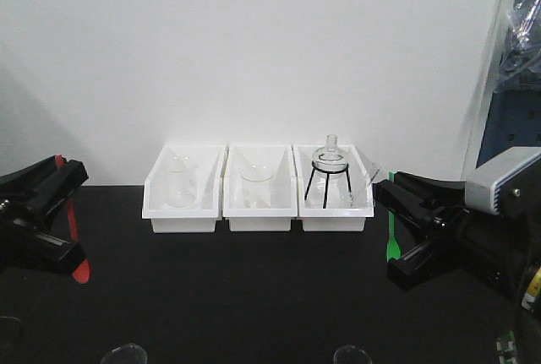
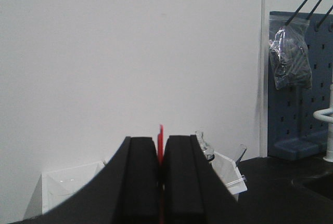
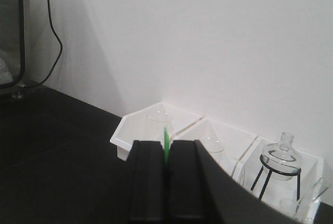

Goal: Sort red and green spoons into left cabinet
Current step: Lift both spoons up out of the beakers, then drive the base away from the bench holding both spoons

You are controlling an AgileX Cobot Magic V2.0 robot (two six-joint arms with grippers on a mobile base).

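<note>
At nine and three o'clock, the light, slick red spoon (image 1: 82, 274) and green spoon (image 1: 391, 241) are clamped by their handles in the closed left claw (image 1: 64, 175) and right claw (image 1: 390, 192).

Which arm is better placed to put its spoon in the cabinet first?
Likely left: the left claw, shut on the red spoon, is on the cabinet side; the right claw, holding the green spoon, is farther.

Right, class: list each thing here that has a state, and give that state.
Left gripper: shut on red spoon.
Right gripper: shut on green spoon.
Round flask: upright on tripod stand.
Left beaker: upright in left bin.
Middle beaker: upright in middle bin.
</note>
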